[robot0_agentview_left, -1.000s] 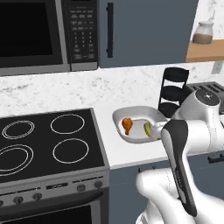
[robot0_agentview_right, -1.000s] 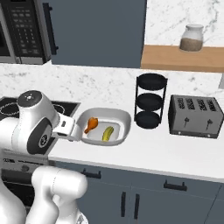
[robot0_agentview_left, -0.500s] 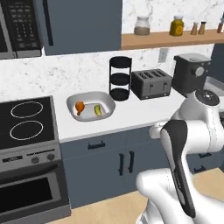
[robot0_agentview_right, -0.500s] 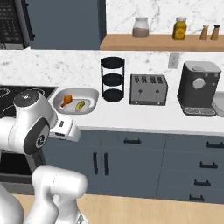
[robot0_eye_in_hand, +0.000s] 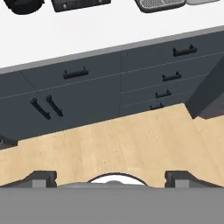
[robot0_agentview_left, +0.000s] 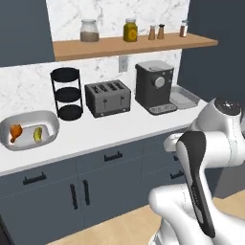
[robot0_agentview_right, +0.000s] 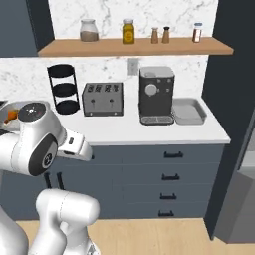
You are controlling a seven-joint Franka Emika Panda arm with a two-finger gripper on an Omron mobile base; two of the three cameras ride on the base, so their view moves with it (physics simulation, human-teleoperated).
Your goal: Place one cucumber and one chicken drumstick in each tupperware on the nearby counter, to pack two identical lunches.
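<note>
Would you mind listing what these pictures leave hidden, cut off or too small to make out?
- Tupperware beside the coffee machine: cut off at the top of the hand view.
- Bowl: in the right base view, hidden behind the arm.
- Shelf jars: contents too small to tell.
- Gripper: fingertips cut off at the bottom of the hand view.

Glossy white rounded arm segments; dark grey oval inlay along one link, dark circular joint cap with pale markings. Hand's two fingertips small, dark, blocky.

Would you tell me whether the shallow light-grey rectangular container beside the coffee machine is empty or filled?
Empty: the light-grey container shows only bare floor inside, right of the coffee machine.
</note>
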